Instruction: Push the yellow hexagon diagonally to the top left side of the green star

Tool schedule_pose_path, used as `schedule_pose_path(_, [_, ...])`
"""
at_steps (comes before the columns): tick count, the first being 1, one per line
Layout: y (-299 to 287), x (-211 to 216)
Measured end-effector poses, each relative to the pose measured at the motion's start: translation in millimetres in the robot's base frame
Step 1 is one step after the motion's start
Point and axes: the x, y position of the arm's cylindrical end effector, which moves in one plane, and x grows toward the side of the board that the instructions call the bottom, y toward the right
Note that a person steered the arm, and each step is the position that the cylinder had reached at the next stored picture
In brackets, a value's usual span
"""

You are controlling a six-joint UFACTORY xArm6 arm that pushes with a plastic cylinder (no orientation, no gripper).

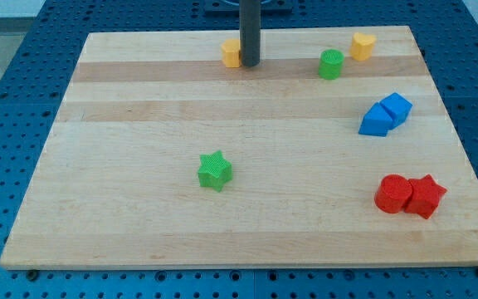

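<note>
The yellow hexagon (231,52) lies near the view's top edge of the wooden board, left of centre. My tip (250,64) stands right against its right side, partly hiding it. The green star (215,170) lies well below, near the board's middle, slightly left of the hexagon.
A green cylinder (331,64) and a second yellow block (363,45) lie at the top right. Two blue blocks (385,115) touch at the right. A red cylinder (393,193) and a red star (425,196) touch at the lower right. The board's edge (247,266) meets a blue pegboard.
</note>
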Motion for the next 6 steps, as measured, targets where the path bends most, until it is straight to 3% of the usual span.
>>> schedule_pose_path(1, [20.5, -3.6])
schedule_pose_path(2, [10.7, -39.1])
schedule_pose_path(3, [-21.9, -38.7])
schedule_pose_path(6, [-50.8, 39.8])
